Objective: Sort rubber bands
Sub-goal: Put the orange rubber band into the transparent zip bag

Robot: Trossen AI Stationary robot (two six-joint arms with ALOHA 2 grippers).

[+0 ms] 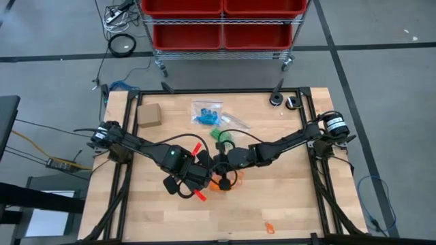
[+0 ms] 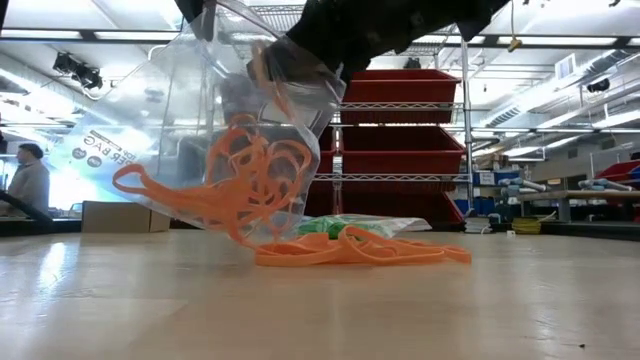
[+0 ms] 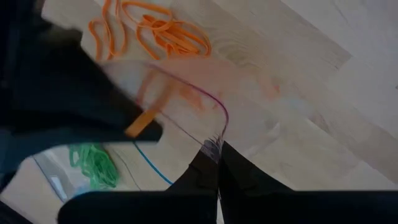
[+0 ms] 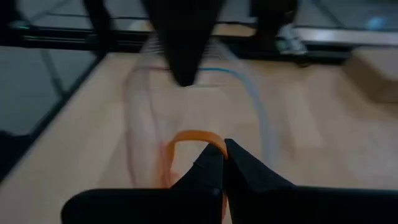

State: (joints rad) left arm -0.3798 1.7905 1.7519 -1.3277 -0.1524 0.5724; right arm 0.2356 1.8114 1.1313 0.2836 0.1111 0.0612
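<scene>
A clear zip bag [image 2: 190,130] with several orange rubber bands [image 2: 250,170] in it hangs at the table's middle, held up by my left gripper [image 3: 217,149], which is shut on it. My right gripper [image 4: 224,149] is shut on one orange band at the bag's open mouth [image 4: 186,81]. More orange bands [image 1: 221,182] lie loose on the wood beside the bag, also seen in the low view [image 2: 350,250]. A bag of green bands [image 1: 221,136] and a bag of blue bands [image 1: 206,112] lie farther back. My left gripper pinches the bag's mouth rim [image 3: 214,140] between its two fingers, coming from above and pointing steeply down. The bag hangs below the fingers, mouth held open, its lower end [image 2: 265,238] down at the table top. My right gripper pinches a single orange band [image 4: 194,137] between its fingertips. The fingers come from the table's right side, slanting a little down, at the bag's mouth. The band arches ahead of the fingertips, clear of the table.
A small cardboard box [image 1: 148,114] stands at the far left of the table. One stray orange band [image 1: 270,228] lies near the front edge on the right. Two small round dark objects [image 1: 284,101] sit at the far right corner. A red-bin shelf cart [image 1: 221,24] stands beyond the table.
</scene>
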